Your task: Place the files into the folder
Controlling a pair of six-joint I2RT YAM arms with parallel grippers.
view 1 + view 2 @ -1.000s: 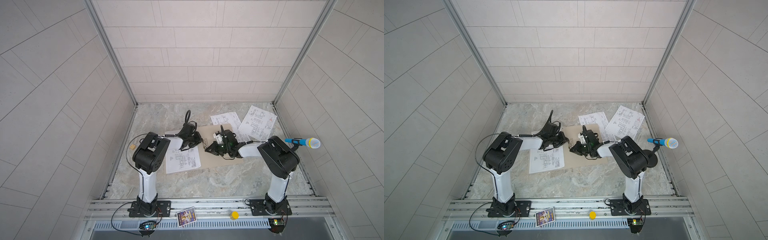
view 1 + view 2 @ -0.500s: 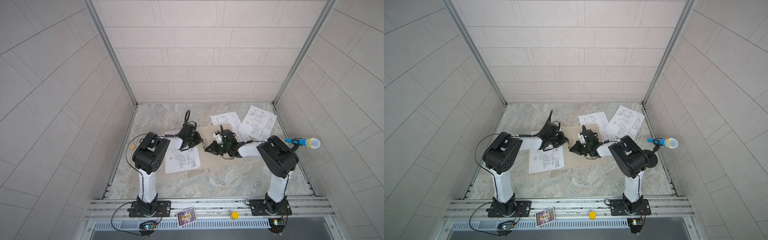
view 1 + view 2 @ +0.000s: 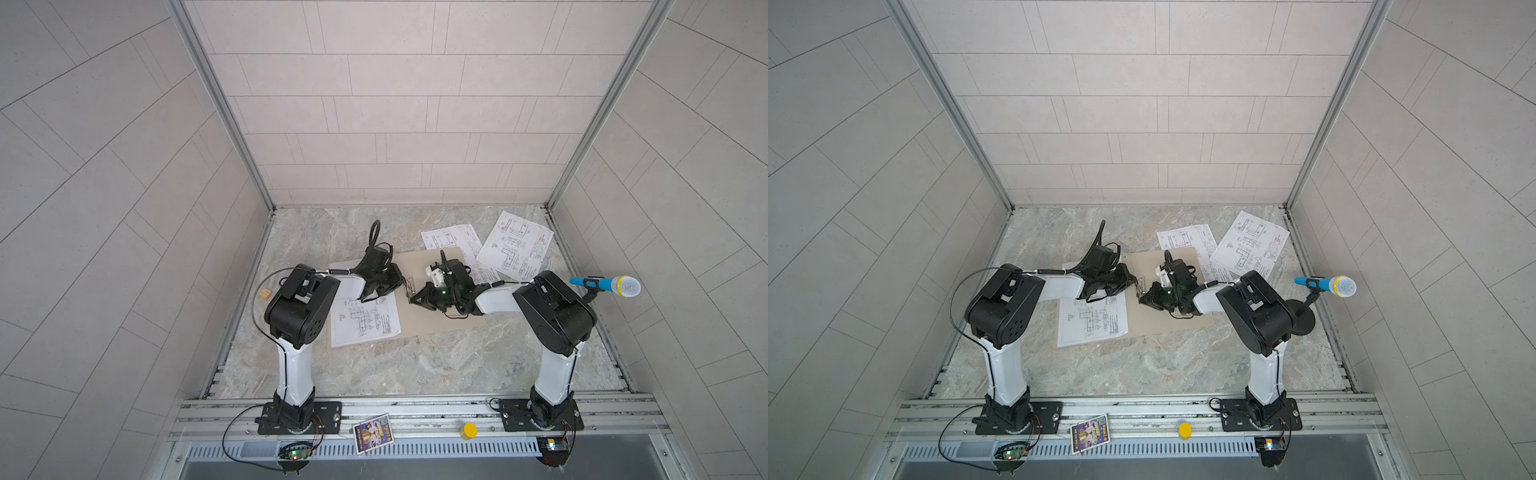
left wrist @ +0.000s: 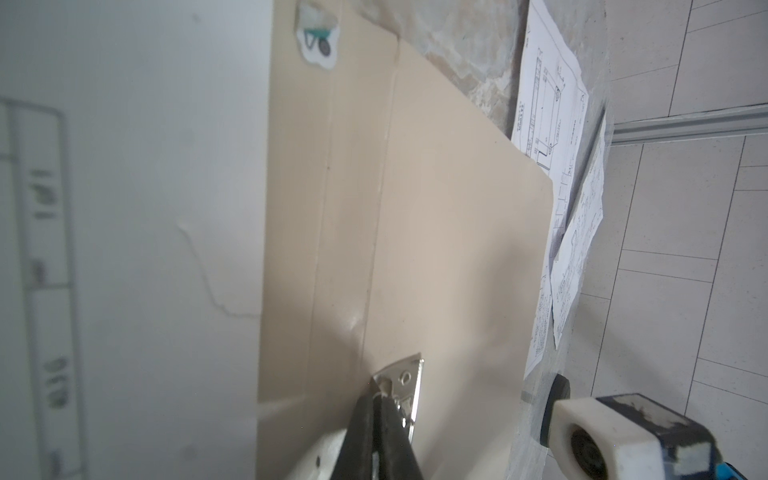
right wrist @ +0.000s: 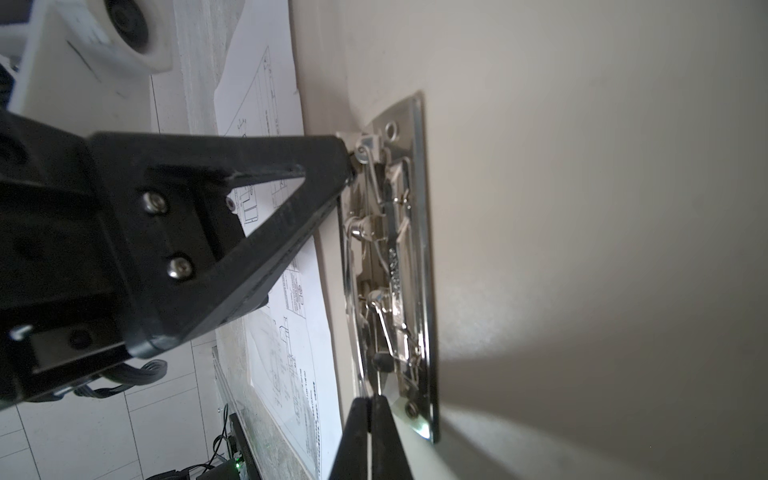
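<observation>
You have the left gripper (image 4: 380, 401) closed, its tips touching one end of the silver clip (image 5: 399, 257) on the spine of the folder (image 4: 457, 249); the right gripper (image 5: 370, 409), also closed, sits at the clip's other end. One file (image 3: 365, 322) lies on the folder behind the left jaws; two files (image 3: 451, 243) (image 3: 515, 249) lie behind the right jaws, beside the folder

One sheet (image 3: 365, 324) lies on the folder (image 3: 428, 324), two sheets (image 3: 515, 249) behind it.
</observation>
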